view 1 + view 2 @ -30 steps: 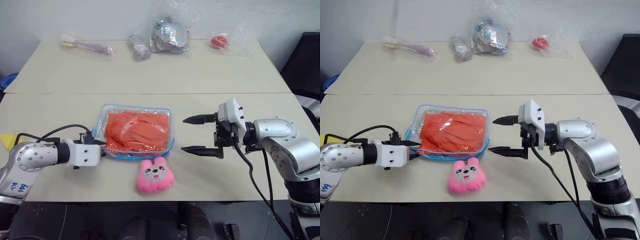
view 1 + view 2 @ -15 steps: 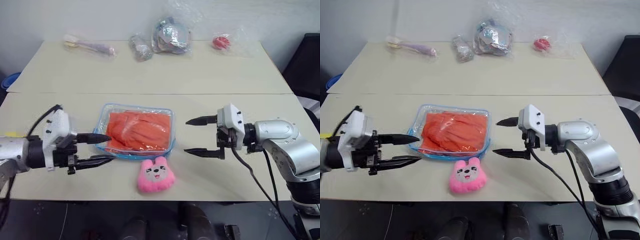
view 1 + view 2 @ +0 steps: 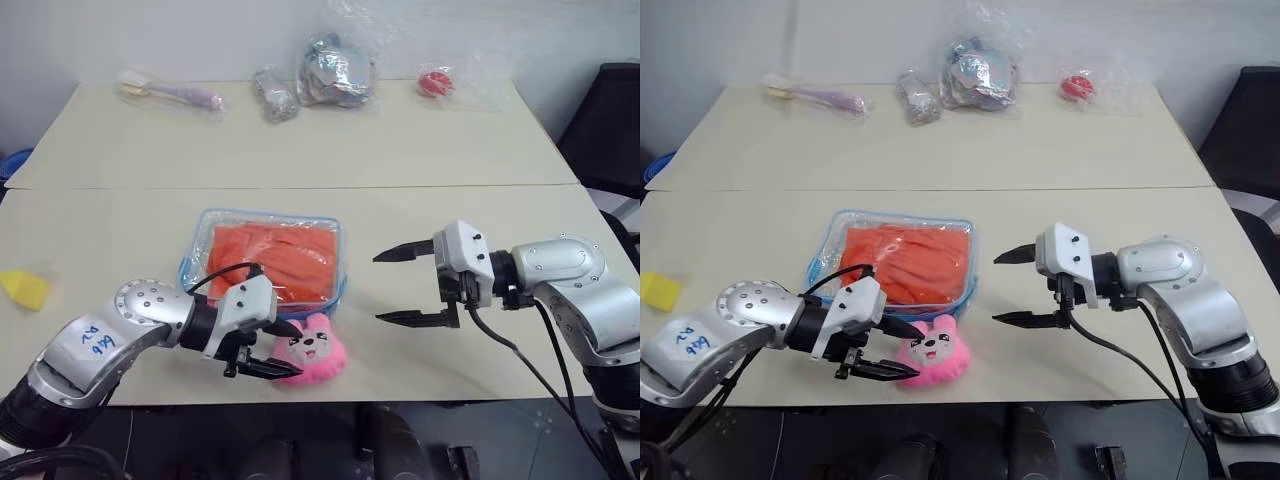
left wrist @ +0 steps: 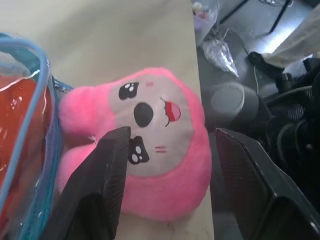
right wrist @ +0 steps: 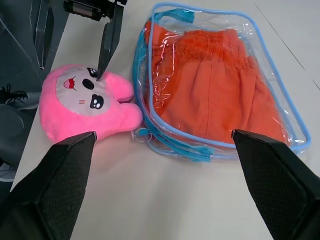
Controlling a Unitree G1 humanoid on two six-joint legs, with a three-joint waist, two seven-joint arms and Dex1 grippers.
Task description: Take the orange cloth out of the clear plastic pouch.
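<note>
Both pincers open, empty: left pincer straddling pink plush, right pincer wide beside clear plastic pouch. Orange cloth inside pouch, mid-worktop. Plush probably blocks zipper side.

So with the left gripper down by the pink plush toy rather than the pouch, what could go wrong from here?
1. The left gripper, open, straddles the pink plush toy; closing would likely grab the toy, not the clear plastic pouch.
2. The toy sits at the table's near edge; a nudge might push it off.
3. The orange cloth is still inside the pouch, and the right gripper hangs open beside it, so nothing pins the pouch; it may slide.
</note>
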